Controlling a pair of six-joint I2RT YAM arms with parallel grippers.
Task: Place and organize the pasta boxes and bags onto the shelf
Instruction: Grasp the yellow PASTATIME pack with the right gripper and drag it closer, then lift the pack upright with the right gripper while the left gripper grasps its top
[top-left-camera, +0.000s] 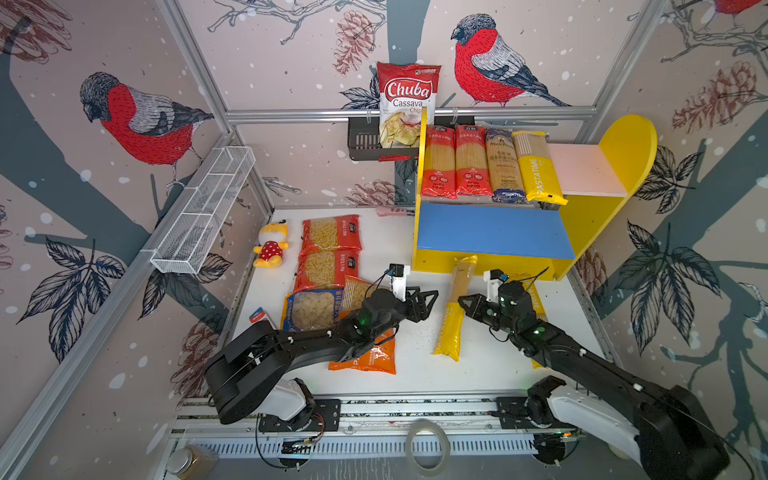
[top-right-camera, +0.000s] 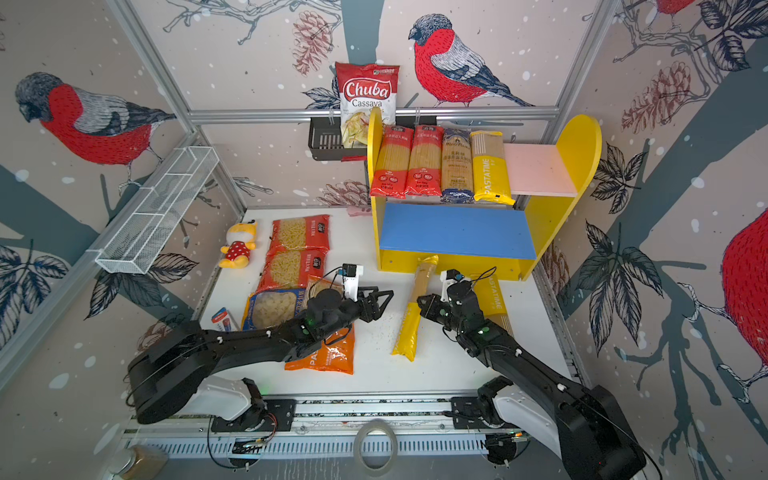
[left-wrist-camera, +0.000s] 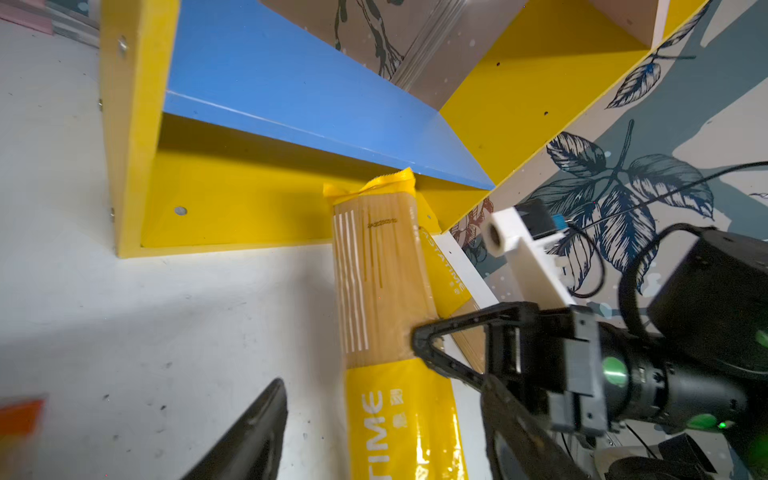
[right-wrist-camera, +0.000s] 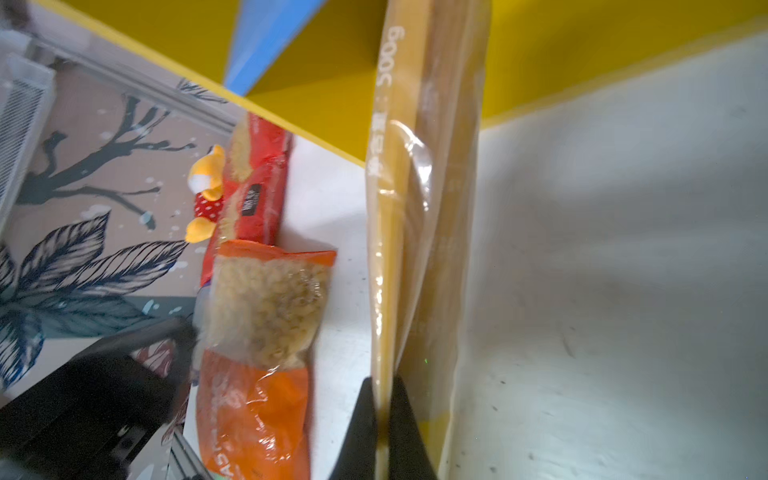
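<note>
The yellow spaghetti pack (top-left-camera: 451, 332) is held up off the white table (top-left-camera: 415, 374). Its far end is right up against the foot of the shelf (top-left-camera: 590, 224) at twelve o'clock, just below the blue lower board (top-left-camera: 490, 228). At its three o'clock the right gripper (right-wrist-camera: 382, 399) is pinched tight on what looks like only the film seam along the pack's side, about mid-length. At nine o'clock the left gripper (top-left-camera: 428, 305) hangs spread wide, holding nothing, near the pack but clear of it. From where I stand, that thin pinch is the worry: lifted by it, the long pack could swing, slip free or tear its film. Its far end might also snag under the blue board, and the two grippers look close enough to knock together.
</note>
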